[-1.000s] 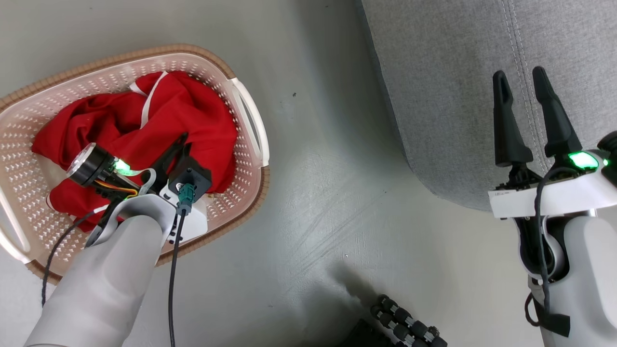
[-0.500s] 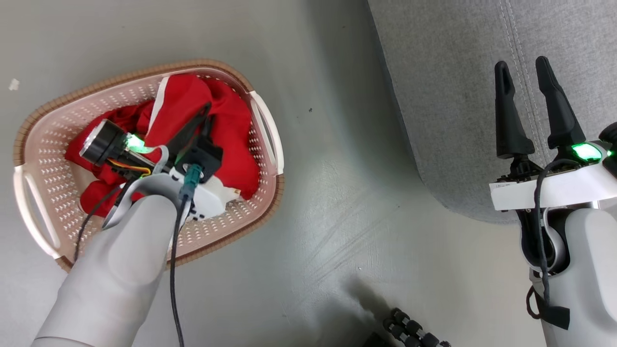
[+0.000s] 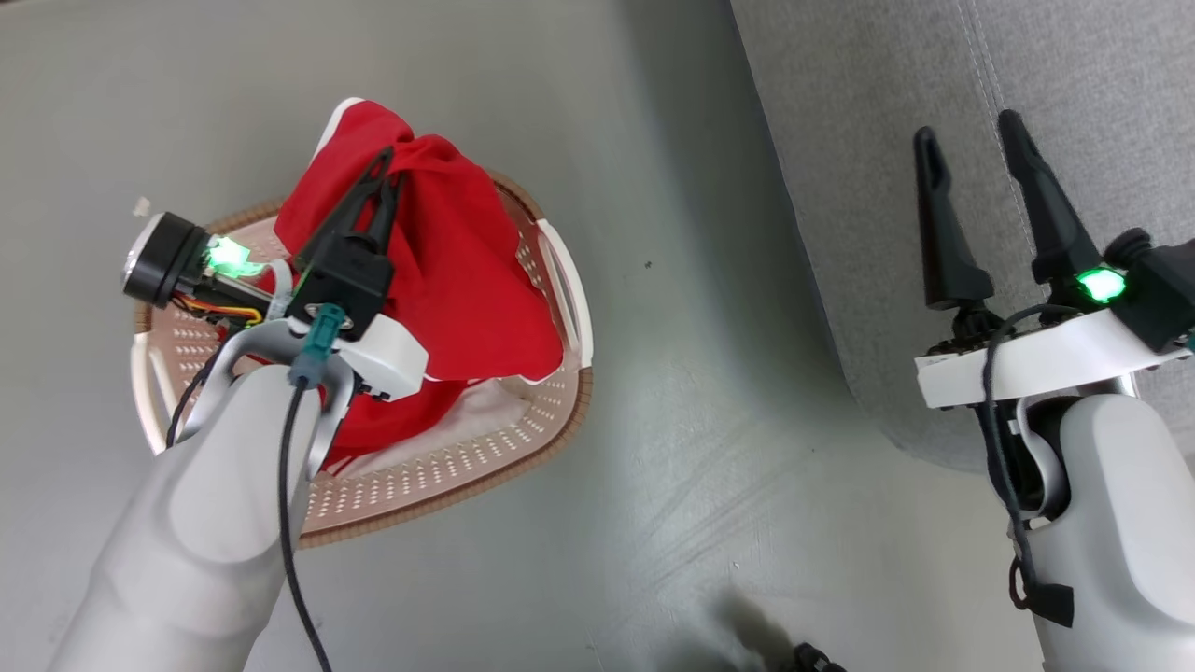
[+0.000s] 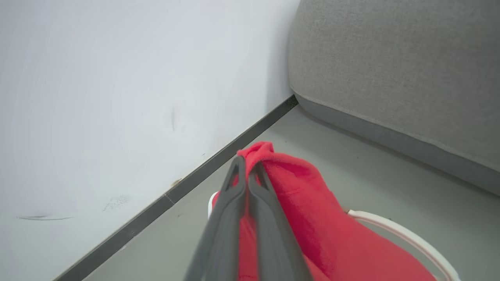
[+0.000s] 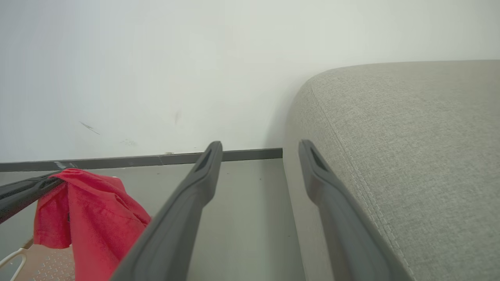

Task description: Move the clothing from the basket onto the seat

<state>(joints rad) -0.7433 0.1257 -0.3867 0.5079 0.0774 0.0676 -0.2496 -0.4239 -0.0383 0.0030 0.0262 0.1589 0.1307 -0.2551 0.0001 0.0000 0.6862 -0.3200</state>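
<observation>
Red clothing (image 3: 457, 271) at centre left is now pinched between the pressed-together fingers of the left gripper (image 3: 386, 173) and raised above the basket (image 3: 448, 471), where it lay a second ago; its lower end is still inside. The right gripper (image 3: 966, 129), fingers spread, waits before the grey seat (image 3: 1074, 56) at upper right.

grey floor (image 3: 691, 420) carries basket (image 3: 448, 490) on left, seat (image 3: 887, 140) on right, well apart; dark bit (image 3: 805, 659) at bottom edge, unclear what

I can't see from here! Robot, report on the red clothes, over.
Left gripper shut on red clothes, hanging over basket. Right gripper open, empty, near seat. No obstacle seen between basket and seat.
</observation>
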